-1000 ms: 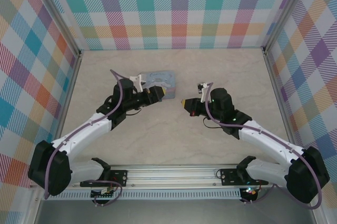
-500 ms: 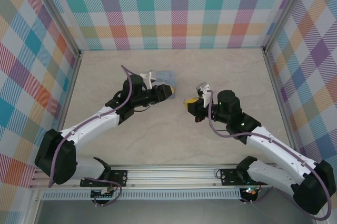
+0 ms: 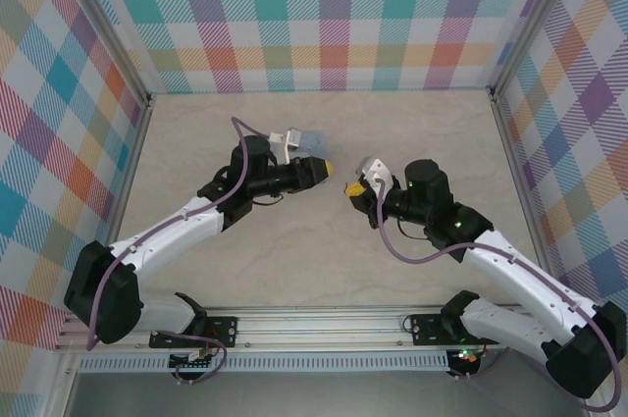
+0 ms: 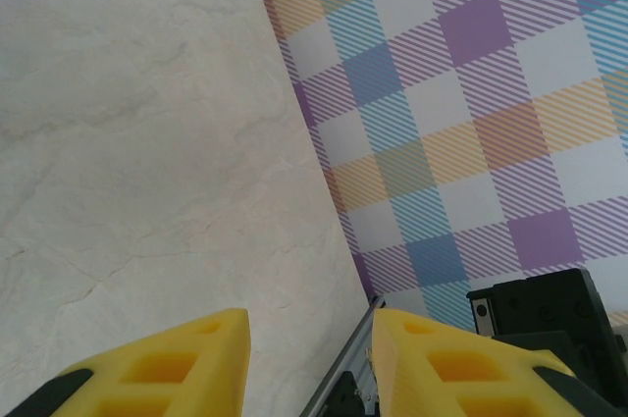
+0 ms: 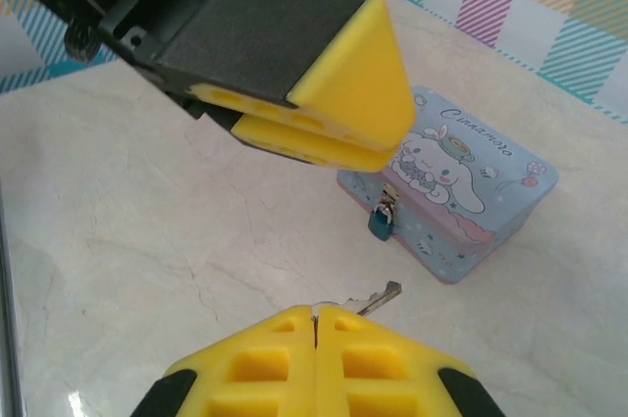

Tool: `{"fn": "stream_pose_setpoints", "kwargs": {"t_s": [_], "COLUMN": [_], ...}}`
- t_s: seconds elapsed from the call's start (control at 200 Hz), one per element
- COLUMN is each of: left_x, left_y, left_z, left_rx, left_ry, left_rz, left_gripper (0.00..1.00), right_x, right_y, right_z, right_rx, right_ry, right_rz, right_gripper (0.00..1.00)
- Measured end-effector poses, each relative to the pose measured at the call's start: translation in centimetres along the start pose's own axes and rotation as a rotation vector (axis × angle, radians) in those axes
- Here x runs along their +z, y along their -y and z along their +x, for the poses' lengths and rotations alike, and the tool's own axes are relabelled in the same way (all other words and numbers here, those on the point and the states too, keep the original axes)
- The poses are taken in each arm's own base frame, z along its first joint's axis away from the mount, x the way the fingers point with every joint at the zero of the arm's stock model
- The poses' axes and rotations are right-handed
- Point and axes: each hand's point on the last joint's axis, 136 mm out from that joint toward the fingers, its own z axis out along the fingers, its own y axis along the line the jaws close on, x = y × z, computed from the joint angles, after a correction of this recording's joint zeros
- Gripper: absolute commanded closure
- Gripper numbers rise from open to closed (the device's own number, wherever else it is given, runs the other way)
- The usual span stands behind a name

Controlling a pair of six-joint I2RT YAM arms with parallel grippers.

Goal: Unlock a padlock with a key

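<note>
I see the left arm reaching forward. The left gripper (image 3: 327, 170) hangs at the near right corner of the tin (image 3: 306, 140), its fingers (image 4: 177, 358) parted and holding nothing. The right arm is bent at the elbow. The right gripper (image 3: 351, 189) sits just right of the tin, facing the left one, pinched closed on the key (image 5: 378, 296).

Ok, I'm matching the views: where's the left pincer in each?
Top external: left pincer mid-table, beside the tin.
Left wrist: its fingers along the bottom edge, apart.
Right wrist: pincer top centre, above the tin.
Shared landmark: the marble table.
</note>
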Motion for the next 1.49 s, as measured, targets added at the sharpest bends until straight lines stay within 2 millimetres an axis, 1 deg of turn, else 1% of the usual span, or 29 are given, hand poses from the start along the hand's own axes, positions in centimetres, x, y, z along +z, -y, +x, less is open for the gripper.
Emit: {"fn": "stream_pose_setpoints", "kwargs": {"t_s": [0.11,0.31,0.445,0.59,0.72,1.035,1.255,1.39,1.495], "left_x": [-0.4,-1.7,-1.6,-1.5,-1.0,0.8,1.1,1.1,1.1], "left_y": [0.4,1.8,1.3,0.5,0.6,0.1,0.4,0.8,0.8], "left_z": [-0.2,-0.6,-0.1,0.7,1.2,2.6,3.0,2.8,2.8], "left_rx": [0.007,0.022,-0.011,-0.056,-0.077,-0.128,-0.142,-0.138,-0.139], "left_ry": [0.014,0.04,0.03,0.007,-0.012,-0.074,-0.095,-0.09,-0.09], "left_rz": [0.001,0.022,0.015,0.01,0.027,0.044,0.068,0.084,0.084], "left_gripper": [0.62,0.62,0.62,0.62,0.61,0.59,0.65,0.69,0.71], "right_x": [-0.1,-0.4,-0.5,-0.3,0.0,0.1,0.2,0.2,0.2], "right_y": [-0.4,-1.1,-1.3,-1.5,-1.7,-1.6,-1.5,-1.5,-1.4], "right_z": [0.5,1.2,1.3,1.3,1.1,-0.5,-1.3,-1.6,-1.8], "right_rx": [-0.104,-0.258,-0.317,-0.337,-0.341,-0.34,-0.349,-0.35,-0.349], "right_ry": [-0.043,-0.113,-0.12,-0.12,-0.111,-0.044,-0.012,-0.002,0.007], "right_rz": [-0.03,-0.068,-0.079,-0.088,-0.097,-0.086,-0.079,-0.075,-0.071], "right_gripper": [1.0,1.0,1.0,1.0,1.0,1.0,1.0,1.0,1.0]}}
